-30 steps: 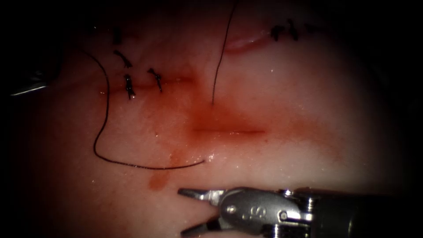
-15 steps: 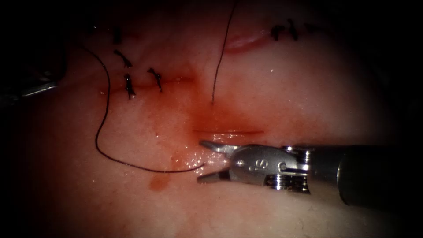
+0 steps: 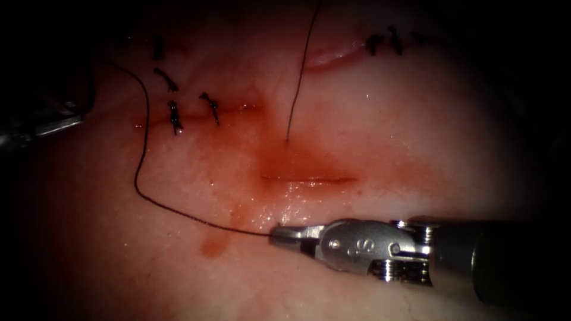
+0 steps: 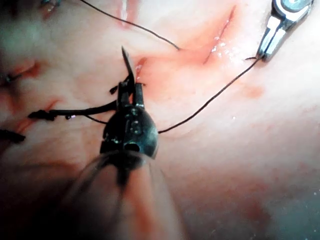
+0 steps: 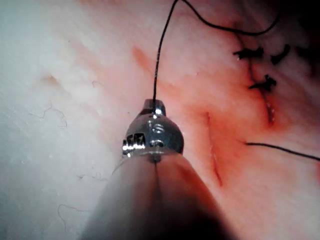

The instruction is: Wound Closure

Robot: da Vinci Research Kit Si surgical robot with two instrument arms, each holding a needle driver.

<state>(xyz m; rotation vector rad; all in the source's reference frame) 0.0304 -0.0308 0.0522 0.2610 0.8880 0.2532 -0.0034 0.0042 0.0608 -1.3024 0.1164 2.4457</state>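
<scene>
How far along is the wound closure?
Done: knotted stitches sit to the upper left. In hand: right pincer shut on the thread close to where it leaves the skin. Left: the cut lies open, unstitched. What the left pincer holds is unclear.

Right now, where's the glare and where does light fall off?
Endoscope view: glare specks on wet tissue below the cut; left tool sits in the dark margin; right tool shut on thread. Left wrist view: left tool apparently holds the needle, outside tissue.
</scene>
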